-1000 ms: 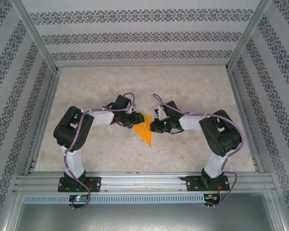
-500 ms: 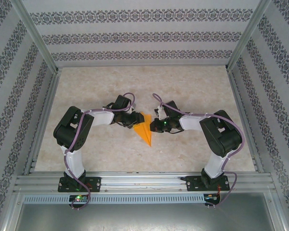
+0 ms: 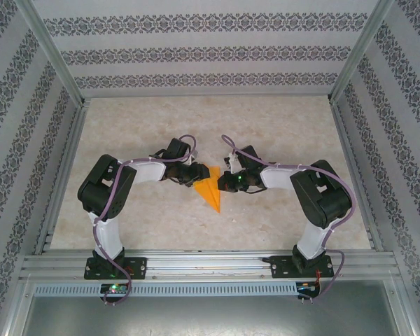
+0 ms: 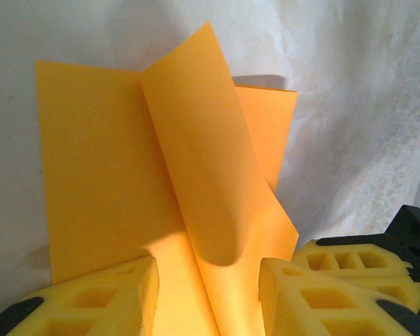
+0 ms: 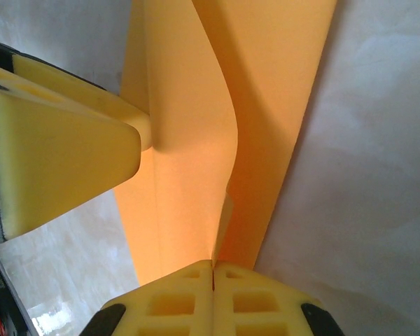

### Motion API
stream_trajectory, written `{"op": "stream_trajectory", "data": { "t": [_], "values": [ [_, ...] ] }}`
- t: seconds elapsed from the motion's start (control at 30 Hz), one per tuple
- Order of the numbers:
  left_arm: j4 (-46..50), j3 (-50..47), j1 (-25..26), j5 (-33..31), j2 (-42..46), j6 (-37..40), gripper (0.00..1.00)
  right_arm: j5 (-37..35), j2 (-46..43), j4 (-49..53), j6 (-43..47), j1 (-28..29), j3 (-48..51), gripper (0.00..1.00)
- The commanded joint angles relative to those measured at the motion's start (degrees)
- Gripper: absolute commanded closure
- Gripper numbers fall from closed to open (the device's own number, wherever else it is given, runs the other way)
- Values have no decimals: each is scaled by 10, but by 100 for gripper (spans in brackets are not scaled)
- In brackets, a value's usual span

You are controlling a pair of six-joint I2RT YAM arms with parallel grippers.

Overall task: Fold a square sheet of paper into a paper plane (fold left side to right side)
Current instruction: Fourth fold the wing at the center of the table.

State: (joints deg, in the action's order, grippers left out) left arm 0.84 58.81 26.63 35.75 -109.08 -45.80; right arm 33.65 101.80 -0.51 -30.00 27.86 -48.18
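While lifting a flap, step: likely folding left side of sheet (image 3: 209, 190) over toward right, crease not yet pressed flat.
Sheet: lying on tabletop (image 3: 280, 133) midway between both arms, narrowed to a pointed wedge, with one flap (image 4: 196, 161) raised and curling.
Left end effector (image 4: 208, 273): jaws partly apart, straddling base of flap, with no clamp visible.
Right end effector (image 5: 213, 269): closed tight, pinching flap's edge in seam between pads.
Progress: judged mid-task, with early folds done and plane unfinished.
Next move: probably carrying pinched edge across, laying it flush on layer beneath, then pressing along crease; calls for careful edge alignment and a steady hold at base.
Risk: buckling or slipping of thin paper, giving a skewed crease.
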Motion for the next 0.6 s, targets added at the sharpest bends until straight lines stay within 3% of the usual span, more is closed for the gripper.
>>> {"op": "stream_trajectory", "data": {
  "t": [0.0,0.57],
  "values": [
    [46,-4,3,-30,-23,16,57,-6,10,6,11,-5,-15,100],
    [49,0,3,-29,-23,17,56,-23,30,16,14,-4,-14,100]
  ]
}}
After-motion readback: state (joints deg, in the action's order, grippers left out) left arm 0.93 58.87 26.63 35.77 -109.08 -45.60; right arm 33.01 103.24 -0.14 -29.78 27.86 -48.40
